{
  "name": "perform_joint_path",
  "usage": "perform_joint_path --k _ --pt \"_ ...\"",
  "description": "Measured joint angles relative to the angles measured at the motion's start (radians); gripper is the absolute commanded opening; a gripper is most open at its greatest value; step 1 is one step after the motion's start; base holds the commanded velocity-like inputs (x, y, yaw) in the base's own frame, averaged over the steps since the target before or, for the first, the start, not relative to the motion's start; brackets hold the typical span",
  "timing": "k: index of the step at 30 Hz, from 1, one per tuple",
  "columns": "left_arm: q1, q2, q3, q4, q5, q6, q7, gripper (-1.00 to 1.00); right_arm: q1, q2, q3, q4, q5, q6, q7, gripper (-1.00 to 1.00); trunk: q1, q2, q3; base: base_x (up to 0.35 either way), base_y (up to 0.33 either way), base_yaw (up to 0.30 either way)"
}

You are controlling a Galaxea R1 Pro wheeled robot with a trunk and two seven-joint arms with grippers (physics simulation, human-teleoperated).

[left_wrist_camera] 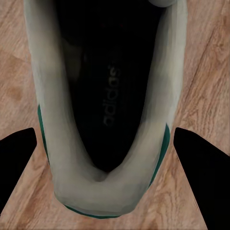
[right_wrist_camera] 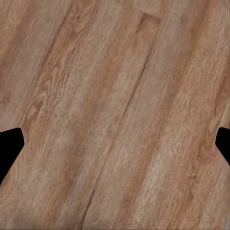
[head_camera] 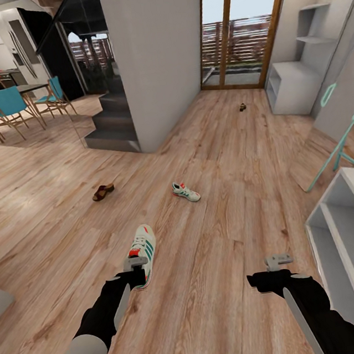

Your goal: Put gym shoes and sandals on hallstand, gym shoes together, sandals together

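Note:
One gym shoe point(head_camera: 143, 252) is held in my left gripper right in front of me, toe pointing away. My left gripper point(head_camera: 136, 269) grips its heel. In the left wrist view the heel opening of this gym shoe point(left_wrist_camera: 52, 120) sits gripped between the black fingers point(left_wrist_camera: 17, 163), with thin slivers of floor on either side. The other gym shoe point(head_camera: 185, 192) lies farther out. A brown sandal point(head_camera: 103, 192) is to the left and a second sandal point(head_camera: 242, 107) is far off near the glass door. My right gripper point(head_camera: 279, 264) point(right_wrist_camera: 115, 139) is open over bare planks. The hallstand point(head_camera: 349, 232) stands at the right.
A grey wall block with dark stairs point(head_camera: 111, 124) rises ahead on the left. Teal chairs and a dining table point(head_camera: 11, 104) stand far left. White shelving point(head_camera: 293, 83) and a teal-framed piece point(head_camera: 340, 144) line the right wall. Open floor lies between the shoes.

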Motion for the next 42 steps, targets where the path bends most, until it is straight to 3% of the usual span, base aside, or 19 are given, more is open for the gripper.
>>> perform_joint_path --k 9,23,42 --pt "0.0 0.0 0.0 0.0 0.0 0.0 0.0 -1.0 0.0 0.0 0.0 0.0 0.0 0.0 0.0 1.0 0.0 0.0 0.0 0.319 -0.041 -0.254" --pt "0.0 0.0 0.001 0.0 0.0 0.0 0.0 -1.0 0.0 0.0 0.0 0.0 0.0 0.0 0.0 1.0 0.0 0.0 0.0 0.275 -0.213 -0.269" --pt "0.0 0.0 0.003 0.0 0.003 0.0 0.0 -1.0 0.0 0.002 0.0 0.0 0.006 0.0 0.0 1.0 0.0 0.0 0.0 0.322 -0.034 -0.02"
